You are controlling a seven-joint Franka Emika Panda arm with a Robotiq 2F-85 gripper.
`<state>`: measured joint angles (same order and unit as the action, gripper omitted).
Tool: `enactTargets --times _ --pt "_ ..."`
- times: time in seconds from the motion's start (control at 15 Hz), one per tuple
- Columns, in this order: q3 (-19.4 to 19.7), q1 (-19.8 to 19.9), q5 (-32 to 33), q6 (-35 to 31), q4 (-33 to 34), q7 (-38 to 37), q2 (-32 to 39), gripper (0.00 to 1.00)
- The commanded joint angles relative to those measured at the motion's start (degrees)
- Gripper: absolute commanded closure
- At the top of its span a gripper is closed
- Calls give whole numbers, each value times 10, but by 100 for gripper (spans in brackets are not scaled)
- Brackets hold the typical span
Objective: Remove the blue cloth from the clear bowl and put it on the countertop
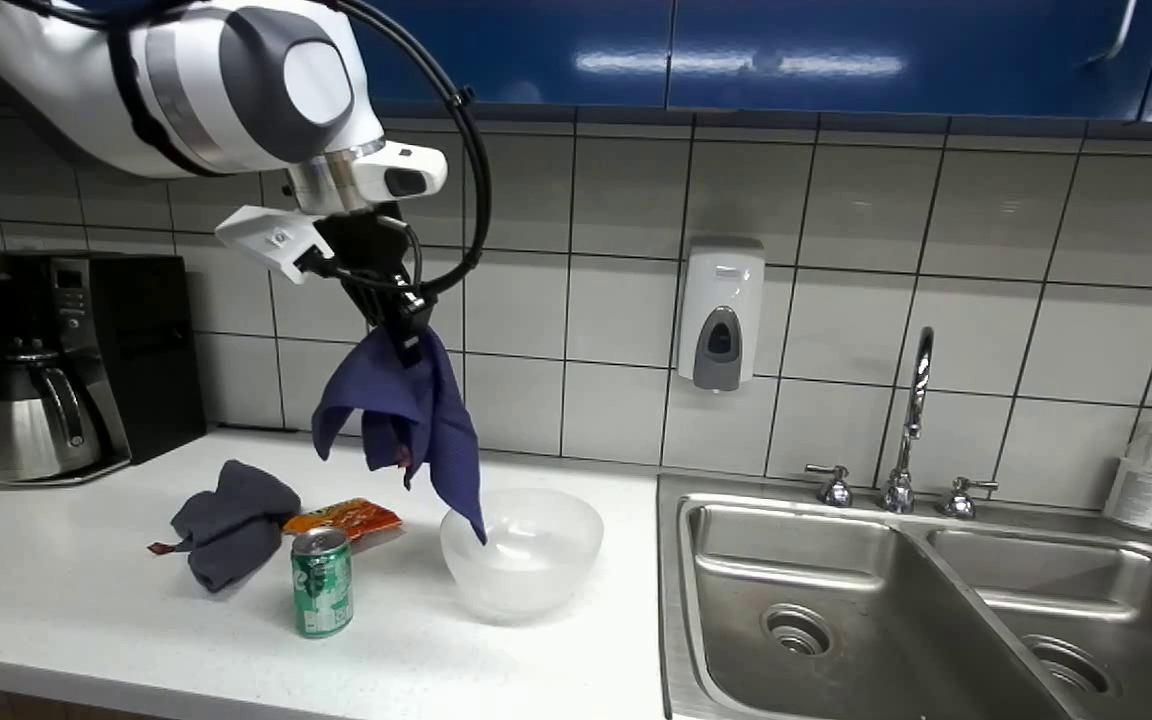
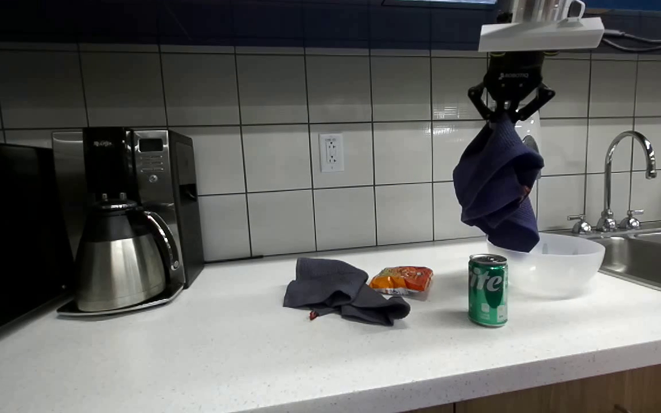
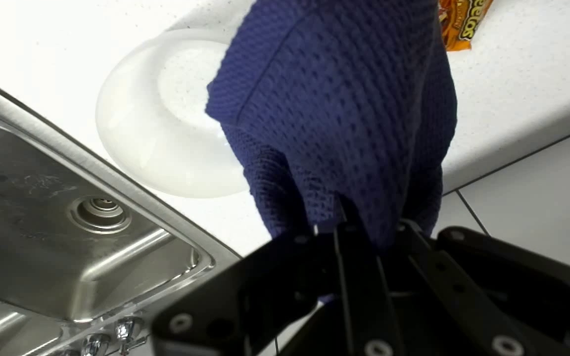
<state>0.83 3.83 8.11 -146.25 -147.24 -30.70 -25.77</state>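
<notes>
- A Robotiq gripper (image 2: 504, 115) hangs above a kitchen countertop (image 2: 193, 355), its jaws clenched on a blue cloth (image 2: 494, 180) that dangles in loose folds.
- The cloth's lowest end overlaps the rim of a clear bowl (image 1: 526, 575) in both exterior views; whether the two touch cannot be told.
- The removal appears all but complete; the carry to the counter looks to be the step in hand.
- The next move likely calls for a shift sideways from the bowl, a descent, then release.
- A green can (image 2: 488, 295), gray cloth (image 2: 330, 289) and orange snack bag (image 2: 402, 281) nearby would need avoiding.
</notes>
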Motion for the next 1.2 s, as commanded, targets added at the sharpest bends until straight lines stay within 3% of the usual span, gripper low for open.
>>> enactTargets --times 0.0,0.73,1.13 --pt "-23 11 -30 15 -10 33 -43 99" --pt "-24 -76 -162 2 12 146 0 99" --pt "-30 -119 -202 -2 33 191 22 99"
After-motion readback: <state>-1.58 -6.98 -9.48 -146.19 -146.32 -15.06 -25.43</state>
